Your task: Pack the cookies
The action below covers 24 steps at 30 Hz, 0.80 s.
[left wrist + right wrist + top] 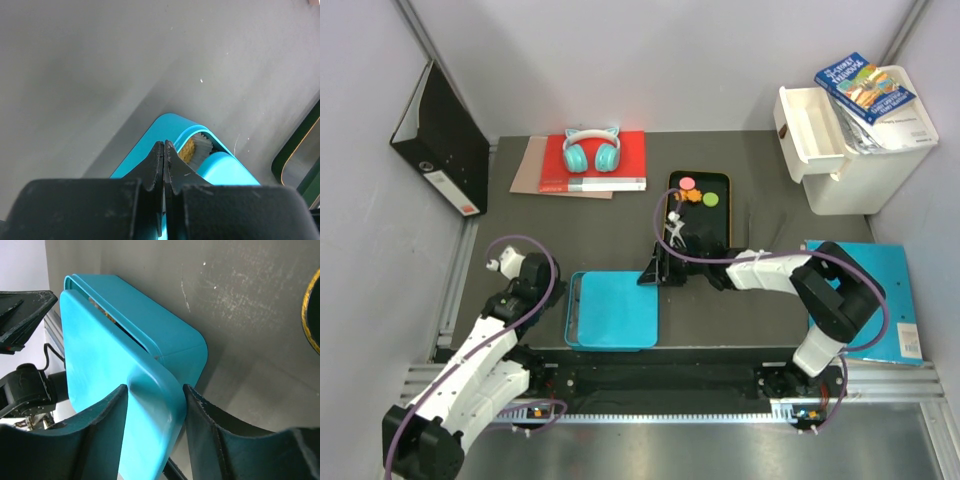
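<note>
On the black tray [720, 225] at the far middle of the table [590, 230] lie the loose cookies [696, 195]: a pink one, orange ones just nearer than it, and a green one at their right, all bunched at the tray's far end. One more golden-brown cookie [188, 149] shows in the left wrist view, sitting inside the teal box [612, 312] against a white crinkled paper cup [202, 145]. The box stands near the table's front edge, to the near left of the tray and apart from it.

A teal lid [100, 355] lies askew over the box, with a gap between the two along one side. The right pincer [155, 390] has this lid's edge between its two fingers, which are partly apart and stand on either side of it, not yet closed on it.

The left pincer [164, 145] is fully closed on nothing, its tips pointing at the box's corner.

Farther off sit teal headphones [591, 148] on a red book [630, 160], a black binder [442, 140] at far left, a white drawer unit [855, 145] at far right and a blue folder [895, 300].
</note>
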Each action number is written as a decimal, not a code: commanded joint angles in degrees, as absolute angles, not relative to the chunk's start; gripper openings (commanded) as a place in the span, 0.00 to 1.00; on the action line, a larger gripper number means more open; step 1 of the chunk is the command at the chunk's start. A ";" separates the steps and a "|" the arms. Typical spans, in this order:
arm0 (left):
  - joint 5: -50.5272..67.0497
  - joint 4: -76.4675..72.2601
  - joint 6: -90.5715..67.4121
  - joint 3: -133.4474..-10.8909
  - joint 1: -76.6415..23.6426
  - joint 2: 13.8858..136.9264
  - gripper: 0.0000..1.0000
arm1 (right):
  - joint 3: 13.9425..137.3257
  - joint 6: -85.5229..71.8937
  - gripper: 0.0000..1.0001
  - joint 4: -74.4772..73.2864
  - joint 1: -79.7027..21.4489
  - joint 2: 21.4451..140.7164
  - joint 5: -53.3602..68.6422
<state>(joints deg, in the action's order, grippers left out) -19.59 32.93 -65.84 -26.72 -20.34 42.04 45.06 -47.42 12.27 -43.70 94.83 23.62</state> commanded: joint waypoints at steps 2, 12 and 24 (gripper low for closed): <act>-19.16 30.59 -65.30 -26.19 -20.13 41.40 0.00 | 49.65 -45.53 0.47 10.91 -44.65 96.24 23.03; -18.54 30.32 -65.22 -25.93 -20.13 41.04 0.00 | 55.02 -43.86 0.55 6.60 -44.82 98.44 21.71; -21.09 31.64 -63.99 -27.33 -20.13 40.61 0.00 | 55.90 -40.17 0.67 -1.74 -44.65 91.94 16.62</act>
